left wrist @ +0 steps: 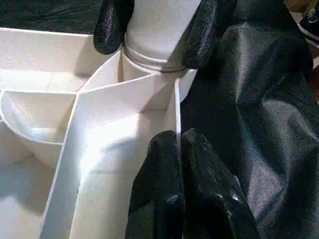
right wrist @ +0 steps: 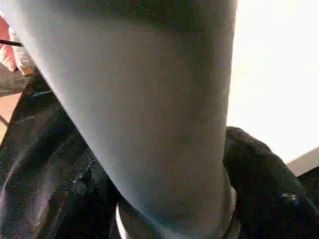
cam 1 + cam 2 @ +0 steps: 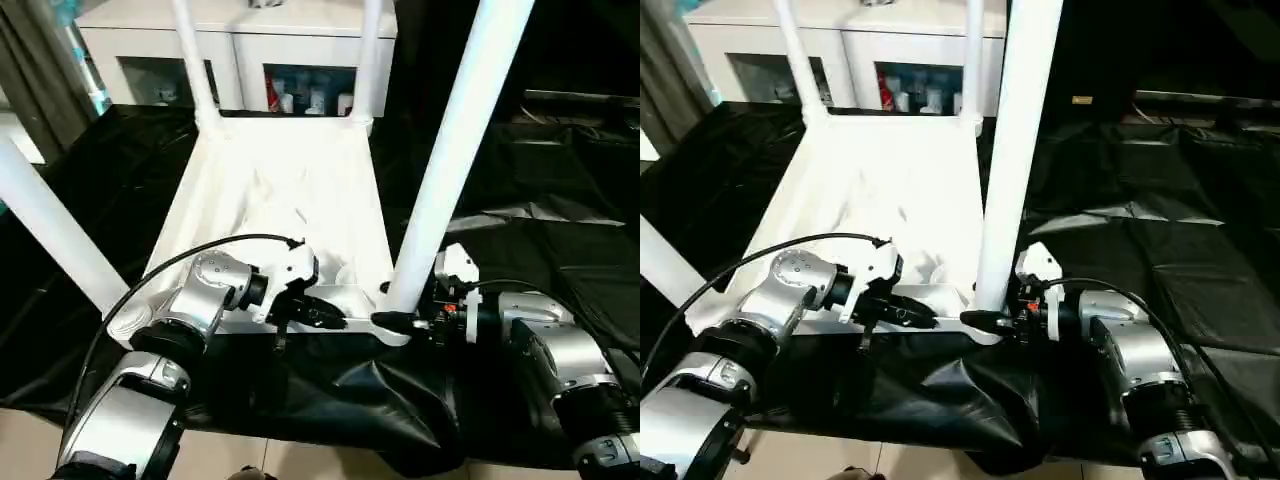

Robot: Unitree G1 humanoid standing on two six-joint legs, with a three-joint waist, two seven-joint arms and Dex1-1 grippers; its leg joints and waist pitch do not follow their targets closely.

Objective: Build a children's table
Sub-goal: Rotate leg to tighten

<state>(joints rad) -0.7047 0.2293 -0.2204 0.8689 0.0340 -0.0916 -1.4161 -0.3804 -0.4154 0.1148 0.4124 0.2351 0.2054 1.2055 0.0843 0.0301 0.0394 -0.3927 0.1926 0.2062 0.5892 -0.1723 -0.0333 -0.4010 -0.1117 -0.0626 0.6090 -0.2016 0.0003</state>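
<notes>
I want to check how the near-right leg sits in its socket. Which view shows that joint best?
The left wrist view: it looks straight at the leg's base entering the corner socket, with the right gripper around it. The eye views show most of the leg but the joint small. The right wrist view shows the leg's shaft close up.

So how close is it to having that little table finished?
Nearly there, it seems. The table top lies upside down with four legs standing in its corners. The right gripper is around the base of the near right leg, apparently still seating it; the left gripper, jaws shut, rests on the rim. Left: turning it upright.
</notes>
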